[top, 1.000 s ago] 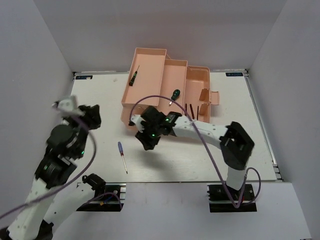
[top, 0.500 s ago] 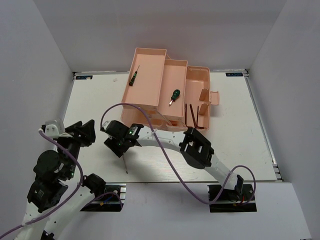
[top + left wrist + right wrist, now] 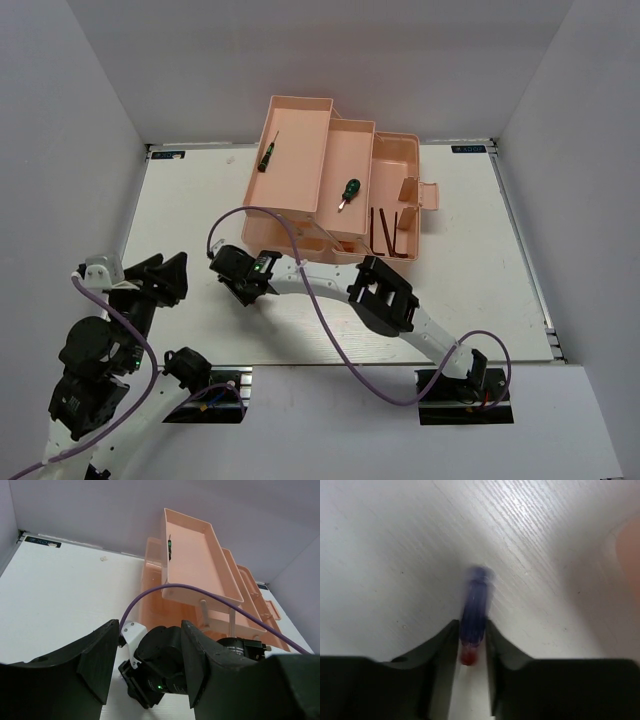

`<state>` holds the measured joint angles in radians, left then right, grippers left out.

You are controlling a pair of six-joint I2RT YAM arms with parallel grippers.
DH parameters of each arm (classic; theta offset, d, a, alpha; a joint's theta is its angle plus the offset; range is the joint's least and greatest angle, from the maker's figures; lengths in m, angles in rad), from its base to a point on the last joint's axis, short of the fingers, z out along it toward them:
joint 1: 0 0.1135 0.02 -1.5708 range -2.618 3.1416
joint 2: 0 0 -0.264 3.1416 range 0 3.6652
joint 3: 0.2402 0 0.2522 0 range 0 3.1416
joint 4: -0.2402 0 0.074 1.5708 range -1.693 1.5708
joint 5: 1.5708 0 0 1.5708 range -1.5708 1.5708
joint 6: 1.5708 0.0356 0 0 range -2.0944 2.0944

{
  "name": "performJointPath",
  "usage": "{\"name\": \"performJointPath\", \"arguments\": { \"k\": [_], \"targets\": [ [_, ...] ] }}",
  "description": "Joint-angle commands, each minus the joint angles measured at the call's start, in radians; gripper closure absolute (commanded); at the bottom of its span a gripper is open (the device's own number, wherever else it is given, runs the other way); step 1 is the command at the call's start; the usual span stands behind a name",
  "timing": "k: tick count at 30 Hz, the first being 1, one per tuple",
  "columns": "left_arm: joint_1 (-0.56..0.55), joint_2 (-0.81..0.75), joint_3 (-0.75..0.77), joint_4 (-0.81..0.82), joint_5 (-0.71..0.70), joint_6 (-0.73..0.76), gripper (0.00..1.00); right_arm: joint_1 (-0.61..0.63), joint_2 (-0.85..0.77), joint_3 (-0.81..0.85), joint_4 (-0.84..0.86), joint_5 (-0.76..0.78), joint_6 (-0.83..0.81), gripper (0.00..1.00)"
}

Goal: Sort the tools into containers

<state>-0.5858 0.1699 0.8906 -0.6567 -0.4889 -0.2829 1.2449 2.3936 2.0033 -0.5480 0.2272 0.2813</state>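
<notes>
The thin blue-handled screwdriver [image 3: 475,602] lies on the white table. My right gripper [image 3: 472,630] is shut on its handle, one finger pressed to each side. In the top view that gripper [image 3: 237,277] hides this tool, left of the toolbox's near corner. The salmon-pink toolbox [image 3: 300,120] stands open at the back. A slim black screwdriver [image 3: 267,152] lies in its left tray, a green-handled screwdriver [image 3: 348,192] in the middle tray, and dark hex keys [image 3: 385,230] in the right part. My left gripper [image 3: 147,667] is open and empty at the near left [image 3: 165,276].
A purple cable [image 3: 290,225] arcs from the right arm over the toolbox's front. The right arm's elbow [image 3: 385,295] stretches low across the table's middle. Grey walls close in the table [image 3: 480,270] on three sides.
The right gripper swung left from the toolbox, came down over the blue-handled screwdriver and closed on its handle. The left arm pulled back toward the near left and its jaws opened.
</notes>
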Motion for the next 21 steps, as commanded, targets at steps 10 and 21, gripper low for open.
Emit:
{"name": "performJointPath", "arguments": {
  "k": [10, 21],
  "targets": [
    [0.0, -0.01, -0.016, -0.072, -0.01, -0.09, 0.37, -0.056, -0.112, -0.084, -0.039, -0.432, -0.069, 1.0],
    [0.0, -0.066, -0.025, -0.081, -0.057, -0.137, 0.37, -0.145, -0.312, 0.198, -0.135, -0.842, -0.298, 1.0]
  ]
}}
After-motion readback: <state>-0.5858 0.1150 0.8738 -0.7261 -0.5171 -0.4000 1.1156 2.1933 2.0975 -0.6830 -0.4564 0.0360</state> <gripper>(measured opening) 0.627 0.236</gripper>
